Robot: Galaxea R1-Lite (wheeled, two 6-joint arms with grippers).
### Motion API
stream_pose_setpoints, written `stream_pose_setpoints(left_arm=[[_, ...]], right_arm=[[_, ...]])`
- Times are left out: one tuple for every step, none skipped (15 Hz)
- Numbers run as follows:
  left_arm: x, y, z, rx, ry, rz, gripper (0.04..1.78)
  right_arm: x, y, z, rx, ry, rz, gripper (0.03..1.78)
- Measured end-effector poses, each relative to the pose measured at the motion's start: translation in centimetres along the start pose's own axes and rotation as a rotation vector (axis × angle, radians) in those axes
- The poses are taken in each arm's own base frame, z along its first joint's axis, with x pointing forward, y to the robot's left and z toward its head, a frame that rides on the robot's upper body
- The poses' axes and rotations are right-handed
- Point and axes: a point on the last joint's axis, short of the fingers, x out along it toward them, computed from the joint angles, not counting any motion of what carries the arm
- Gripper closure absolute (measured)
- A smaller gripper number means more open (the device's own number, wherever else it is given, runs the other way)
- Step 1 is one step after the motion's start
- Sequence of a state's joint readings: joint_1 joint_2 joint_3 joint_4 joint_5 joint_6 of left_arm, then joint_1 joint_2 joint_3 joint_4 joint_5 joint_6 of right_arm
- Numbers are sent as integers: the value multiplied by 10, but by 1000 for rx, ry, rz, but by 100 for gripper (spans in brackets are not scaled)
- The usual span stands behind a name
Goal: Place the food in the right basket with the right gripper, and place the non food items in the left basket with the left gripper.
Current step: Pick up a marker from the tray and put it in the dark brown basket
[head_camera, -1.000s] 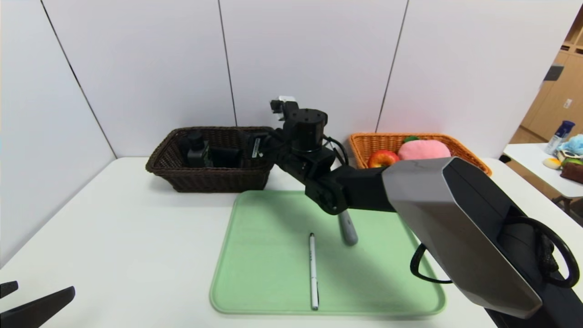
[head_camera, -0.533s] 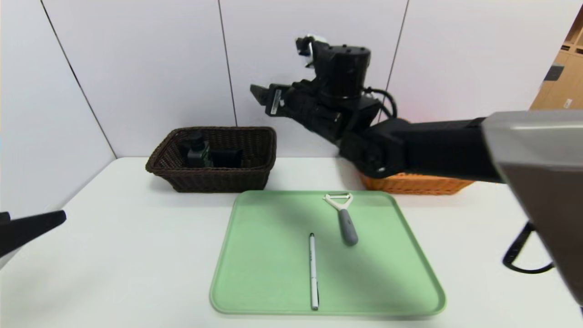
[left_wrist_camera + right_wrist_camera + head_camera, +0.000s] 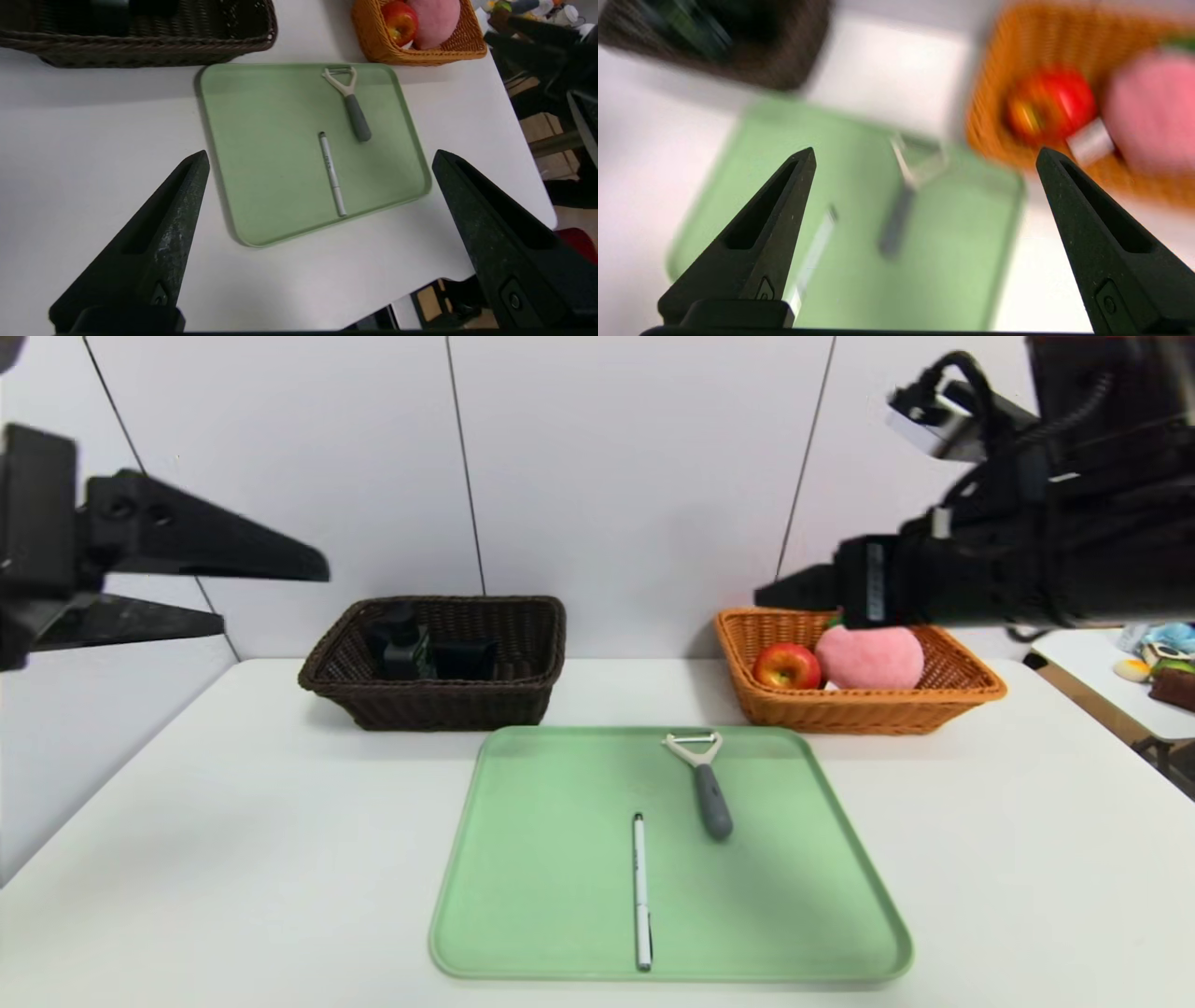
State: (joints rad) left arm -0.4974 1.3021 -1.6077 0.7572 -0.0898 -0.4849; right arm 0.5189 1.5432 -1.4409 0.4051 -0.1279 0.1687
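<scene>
White table (image 3: 233, 821) against panelled wall (image 3: 607, 476); left pincer (image 3: 317, 158) and right pincer (image 3: 924, 154) both wide.

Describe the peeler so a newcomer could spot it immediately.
Find the green tray in the middle of the white table. On its far half, toward the orange basket, lies the peeler. Unlike the slim white pen beside it, it has a white Y-shaped head and grey handle.

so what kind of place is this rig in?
Probably a lab or office test room, not a home: plain white panel walls, a bare white table with a staged green tray and two sorting baskets, plus a second table of props to the right.
</scene>
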Motion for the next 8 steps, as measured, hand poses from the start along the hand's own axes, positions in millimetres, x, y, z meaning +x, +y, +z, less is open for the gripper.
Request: stream_pose_setpoints(left_arm=[[17,-11,7,-33,80,-1,13],[37,-21,8,-56,175,17,13],[59,-30,3,-64,281,49,13],[83,-39,-7,-56,379,92,13],[110,-49,-20,-39,455,146,13],[132,-58,-29,-30,482,176,13],[155,-67,-40,-26,502,202,13],[174,-73,-50,-24,516,217,13]], right_arm=[[-16,-13,-11,25,84,-47,17],[-30,-23,-22,67,161,-89,16],[-42,-29,-32,109,230,-121,15],[-51,-34,-39,137,285,-151,15],[-57,-40,-46,161,335,-185,14],[-61,-46,-51,178,372,-214,14],[-63,-52,-57,196,412,-243,13],[-64,-58,-63,209,441,-266,13]])
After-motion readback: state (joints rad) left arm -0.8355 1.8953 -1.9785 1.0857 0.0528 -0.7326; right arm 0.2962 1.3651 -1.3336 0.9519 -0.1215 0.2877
